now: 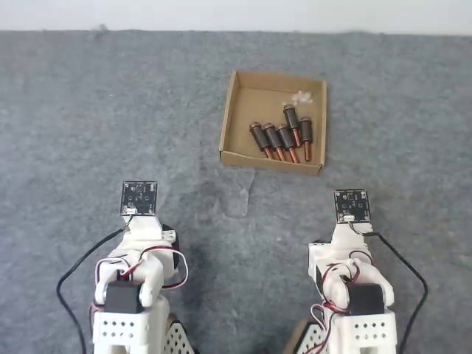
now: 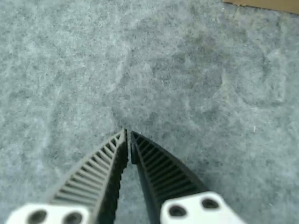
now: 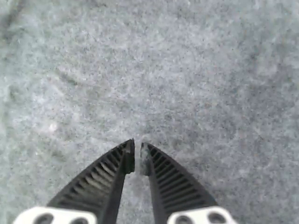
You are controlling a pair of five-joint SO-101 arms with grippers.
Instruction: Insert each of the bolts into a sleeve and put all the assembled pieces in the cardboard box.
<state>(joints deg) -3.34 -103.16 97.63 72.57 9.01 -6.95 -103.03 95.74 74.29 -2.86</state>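
Note:
The cardboard box (image 1: 234,110) sits at the back centre of the grey mat. Inside it lie several assembled pieces (image 1: 282,138), copper bolts in dark sleeves, side by side. A corner of the cardboard box (image 2: 266,4) shows far beyond my left gripper (image 2: 128,134). My left gripper is shut with nothing in it, low over bare mat. My right gripper (image 3: 137,143) is shut and empty too, over bare mat. Both arms (image 1: 139,243) (image 1: 348,251) are folded back at the near edge, well short of the box.
A small white scrap (image 1: 301,96) lies in the box's far corner. Grey felt mat (image 1: 110,110) covers the whole table, with faint creases in front of the box. A pale wall strip runs along the back.

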